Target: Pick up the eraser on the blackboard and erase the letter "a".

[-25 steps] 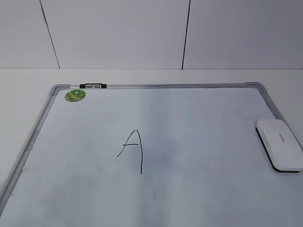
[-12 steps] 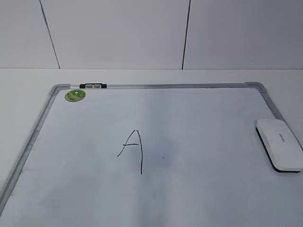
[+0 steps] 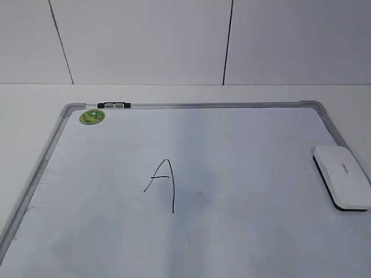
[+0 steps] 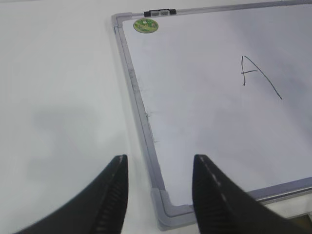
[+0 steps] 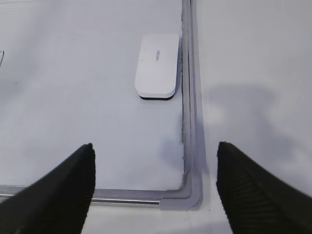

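While both arms hang back off the near edge of the blackboard (image 3: 191, 105), nothing is held yet, so the pickup comes first. Far left, a round green sticker (image 3: 92, 116) and a small black-and-white clip (image 3: 114, 105) mark the far frame. The left gripper (image 4: 158, 195) hovers over the near left corner, fingers moderately apart and empty. Mid-board stands a tall capital "A" (image 3: 163, 182) in thin black marker; I can find no small letter "a" anywhere, only a faint speck beside the capital. On the right, the eraser (image 3: 343, 175) lies flat against the right frame, a white rounded block with grey lettering and a black felt edge peeking below. The right gripper (image 5: 156, 187) is spread wide and empty, well short of it. Best play, I'd say: bring that right gripper straight over, span the eraser's narrow width, and clamp low without snagging the frame.
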